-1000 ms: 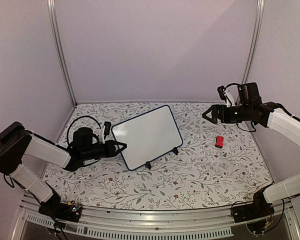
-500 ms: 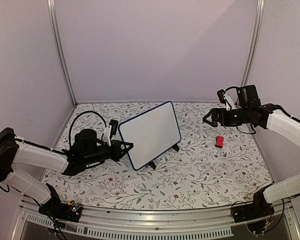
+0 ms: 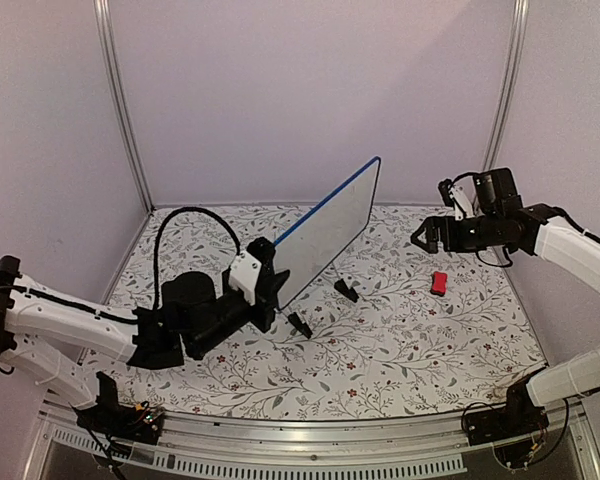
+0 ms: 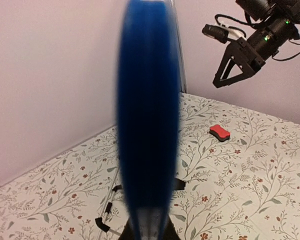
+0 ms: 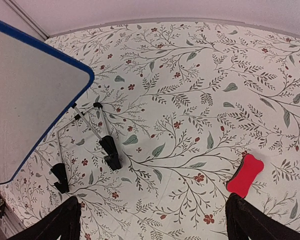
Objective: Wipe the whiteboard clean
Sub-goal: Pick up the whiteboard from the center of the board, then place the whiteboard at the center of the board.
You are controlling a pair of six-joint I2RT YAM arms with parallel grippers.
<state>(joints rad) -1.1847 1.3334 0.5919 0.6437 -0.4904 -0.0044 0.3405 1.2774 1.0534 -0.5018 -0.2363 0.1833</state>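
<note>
**Top view.** The left arm lies low across the table from 8 o'clock, its forearm stretched toward the centre. The left gripper (image 3: pixel 272 285) is clenched on the lower corner of the whiteboard (image 3: pixel 330 228). The board is seen nearly edge-on and tilted, its blue-framed top edge rising toward 1 o'clock in front of the back wall. Its black feet (image 3: pixel 300 326) sit below it, at 5 o'clock from the gripper. The right arm reaches in from 3 o'clock with the right gripper (image 3: pixel 423 235) pointing toward 9 o'clock, apart from the board. The red block (image 3: pixel 439 283) lies at 6 o'clock from that gripper. The floral table (image 3: pixel 400 350) is bare below the feet of the board.

**Left wrist.** The board's blue edge runs straight up the middle, blurred. The red block lies at 3 o'clock, well apart from it.

**Right wrist.** The fingers (image 5: pixel 60 222) are spread wide at the lower corners, with nothing between them. The board's rounded corner fills 9 to 10 o'clock, with its wire legs and feet at 8 o'clock. The red block lies just beside the finger at 5 o'clock.
</note>
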